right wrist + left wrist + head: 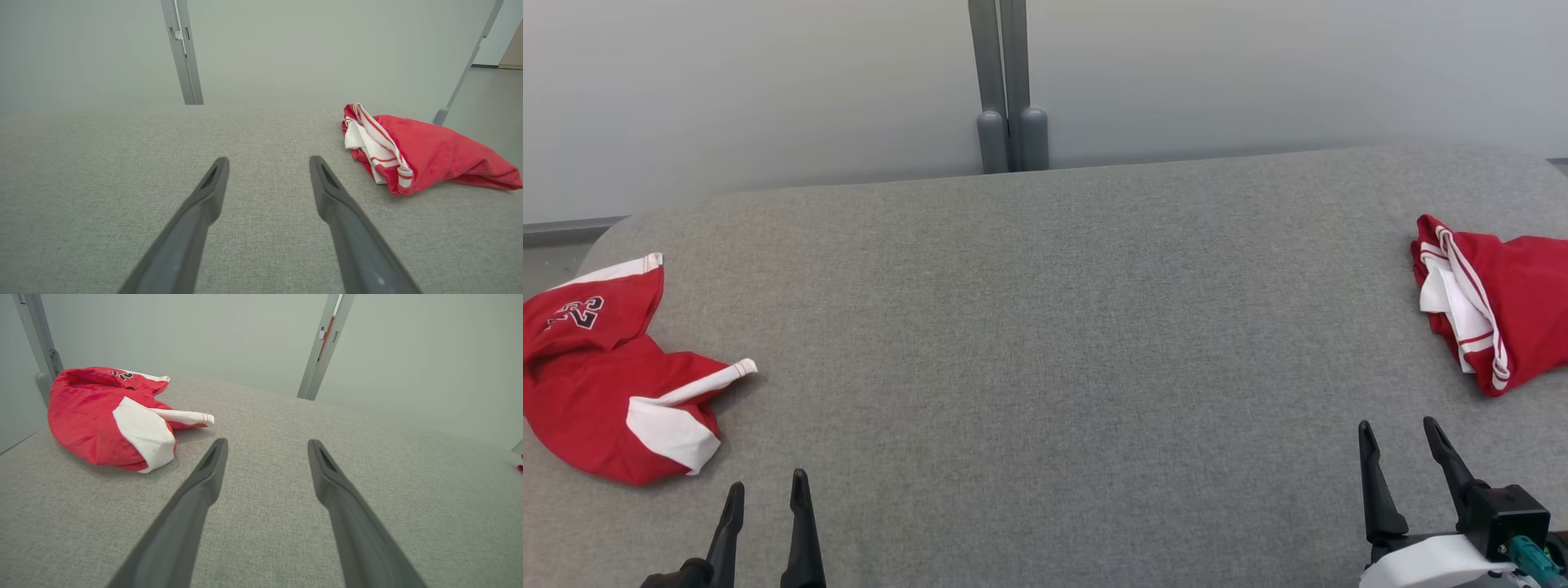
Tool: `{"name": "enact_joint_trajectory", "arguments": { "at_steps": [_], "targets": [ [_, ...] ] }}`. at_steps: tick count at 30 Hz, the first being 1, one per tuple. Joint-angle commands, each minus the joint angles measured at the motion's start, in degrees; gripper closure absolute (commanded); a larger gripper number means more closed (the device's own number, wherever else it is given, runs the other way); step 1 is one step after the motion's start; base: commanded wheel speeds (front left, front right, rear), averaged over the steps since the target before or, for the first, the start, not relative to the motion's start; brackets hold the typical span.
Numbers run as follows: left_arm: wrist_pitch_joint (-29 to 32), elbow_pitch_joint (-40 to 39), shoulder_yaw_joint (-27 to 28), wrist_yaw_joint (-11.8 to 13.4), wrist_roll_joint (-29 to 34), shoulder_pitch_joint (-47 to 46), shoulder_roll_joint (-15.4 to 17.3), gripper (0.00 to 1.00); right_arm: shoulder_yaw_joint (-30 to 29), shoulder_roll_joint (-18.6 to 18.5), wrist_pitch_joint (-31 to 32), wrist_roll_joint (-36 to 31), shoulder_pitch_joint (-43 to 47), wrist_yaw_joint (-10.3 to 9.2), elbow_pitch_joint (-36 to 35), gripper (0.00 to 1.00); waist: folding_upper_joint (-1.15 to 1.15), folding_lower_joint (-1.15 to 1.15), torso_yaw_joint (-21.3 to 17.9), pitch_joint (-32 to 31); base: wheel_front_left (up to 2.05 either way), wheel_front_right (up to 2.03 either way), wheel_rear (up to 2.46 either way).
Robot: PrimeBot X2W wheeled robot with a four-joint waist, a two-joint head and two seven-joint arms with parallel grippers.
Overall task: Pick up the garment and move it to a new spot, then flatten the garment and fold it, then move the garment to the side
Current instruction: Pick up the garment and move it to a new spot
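- Left gripper (769, 480), closest to the head camera at the lower edge: both dark fingers spread wide apart, nothing between them.
- Right gripper (1397, 423), equally close in: fingers spread wide, nothing held; a white wrist housing and a black mount sit behind them.
- Table (1054, 327): grey fabric surface running under and ahead of both grippers and across the whole span between them.
- Wall (768, 82): pale grey, beyond the table's far edge, straight ahead of both grippers.
- Left garment (596, 392): red with white panels, lying in a crumpled heap on the table just to the left of the left gripper and slightly ahead of it, apart from the fingers. A dark printed number shows on its far part. A white-edged strip points toward the table's middle.
- Right garment (1519, 302): red with white, red-striped trim, bunched on the table ahead of and to the right of the right gripper, apart from the fingers.
- Post (1006, 82): grey twin upright at the table's far edge, ahead and between the two grippers, well apart from both.
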Motion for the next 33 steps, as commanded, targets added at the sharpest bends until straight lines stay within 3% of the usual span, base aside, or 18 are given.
{"name": "enact_joint_trajectory", "arguments": {
  "at_steps": [1,8,21,26,33],
  "targets": [
    [0.01,-0.09,0.11,-0.08,0.1,-0.61,0.17,0.0,-0.01,-0.06,-0.14,-0.23,0.32,-0.04,0.06,0.0,0.0,0.0,0.2,0.04,0.0,0.0,0.0],
    [0.01,0.08,0.2,-0.26,0.24,-1.26,0.17,0.0,-0.43,-0.06,-0.14,0.5,1.37,-0.04,-0.07,0.0,0.0,0.0,3.94,0.06,0.0,0.0,0.0],
    [0.01,0.25,1.15,0.13,-0.96,1.52,0.14,0.0,2.07,-0.07,-0.14,0.43,0.91,-0.04,0.46,0.0,0.0,0.0,22.64,-0.65,0.0,0.0,0.0],
    [0.01,-0.14,2.35,0.03,-0.73,2.42,0.15,0.0,2.84,-0.08,-0.14,0.55,0.45,-0.04,0.71,0.0,0.0,0.0,25.06,-1.05,0.0,0.0,0.0],
    [0.01,-0.96,3.54,0.1,-2.24,1.19,0.14,0.0,3.15,-0.1,-0.14,0.44,0.87,-0.04,0.21,0.0,0.0,0.0,24.68,0.11,0.0,0.0,0.0]
  ]
}}
